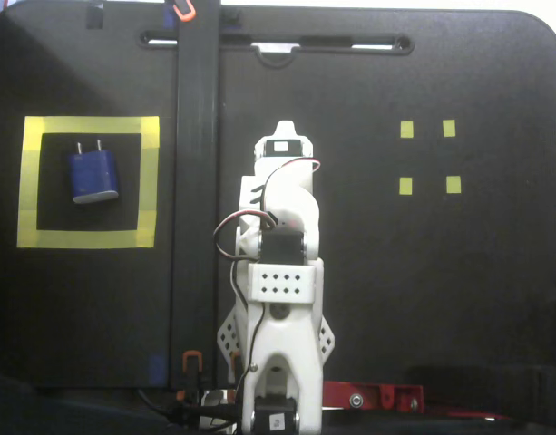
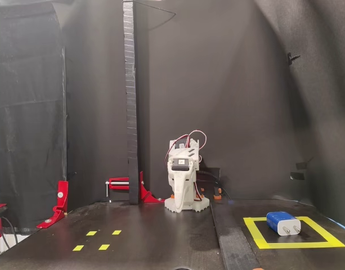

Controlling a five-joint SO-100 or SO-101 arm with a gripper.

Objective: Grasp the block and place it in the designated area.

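**Block sits inside the yellow square; arm folded at centre**

Your small dark-blue rounded block with two silvery prongs (image 1: 93,175) lies flat on the black interior of the large square bordered in wide yellow tape (image 1: 149,181). In the top-down fixed view its prongs point toward the far edge of the table, and no part of it touches the tape. The low fixed view agrees: the block (image 2: 283,223) rests within the yellow outline (image 2: 255,233), prongs toward the camera.

The white printed arm (image 1: 279,272) is folded over its base at mid-table, well apart from the block. The gripper (image 2: 180,194) points down by the base, but you cannot tell from either view whether its jaws are parted or closed; they hold nothing visible.

Judged from the layout, the placement looks done. The risks lie in any further motion:
- Reaching back toward the square could nudge the light block onto or past the tape.
- The low dark strip along the table top runs between arm and square, so a low sideways swing could strike it.
- The four small yellow square markers (image 1: 428,156) on the opposite side are not the goal.
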